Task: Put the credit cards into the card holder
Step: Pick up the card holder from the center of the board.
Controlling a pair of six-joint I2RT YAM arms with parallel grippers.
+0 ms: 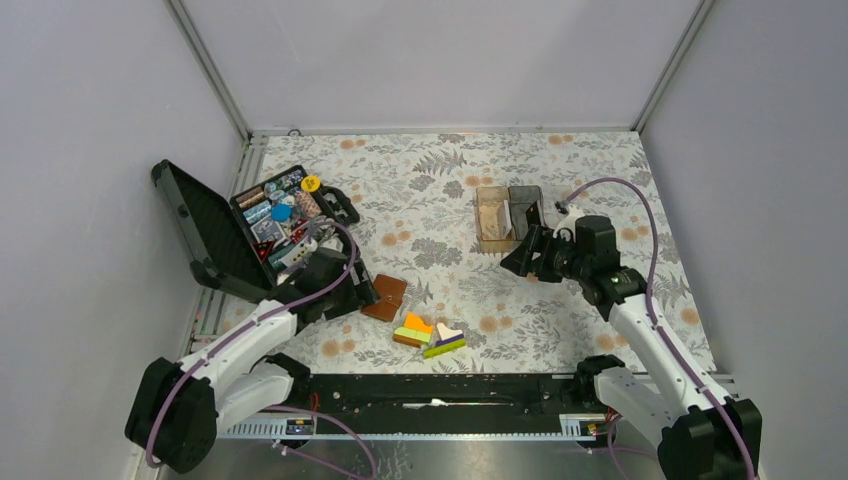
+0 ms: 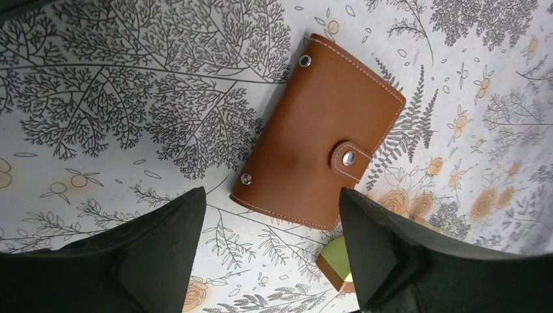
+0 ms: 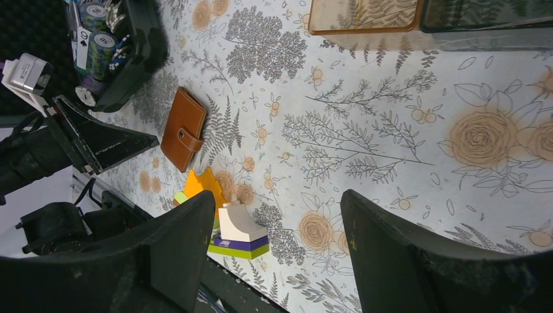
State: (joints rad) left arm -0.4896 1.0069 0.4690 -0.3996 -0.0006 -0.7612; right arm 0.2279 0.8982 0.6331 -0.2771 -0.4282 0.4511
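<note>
Floral tablecloth covers the whole work surface, grey walls all round.

Left arm: it reaches up from its base at 7 o'clock, forearm angled towards the table centre, wrist tipped down. Left gripper aims at roughly 4 o'clock. Its fingers are spread wide with nothing between them. The tips sit just beside the near edge of the card holder; I can't tell whether they touch it.

Card holder: it lies flat on the cloth at about 7 o'clock from the table centre, closed, with the snap tab fastened (brown leather, pale stitching).

Right arm: it rises from its base at 5 o'clock, elbow bent, wrist turned so the right gripper points to about 8 o'clock. It hovers over bare cloth just below the compartment boxes, which sit at 2 o'clock. The jaws gape wide and hold nothing.

Other items: coloured blocks are piled at 6 o'clock, just right of the holder. The black tool case stands open at 9 to 10 o'clock, full of small parts.

I can't pick out the credit cards in any view.
</note>
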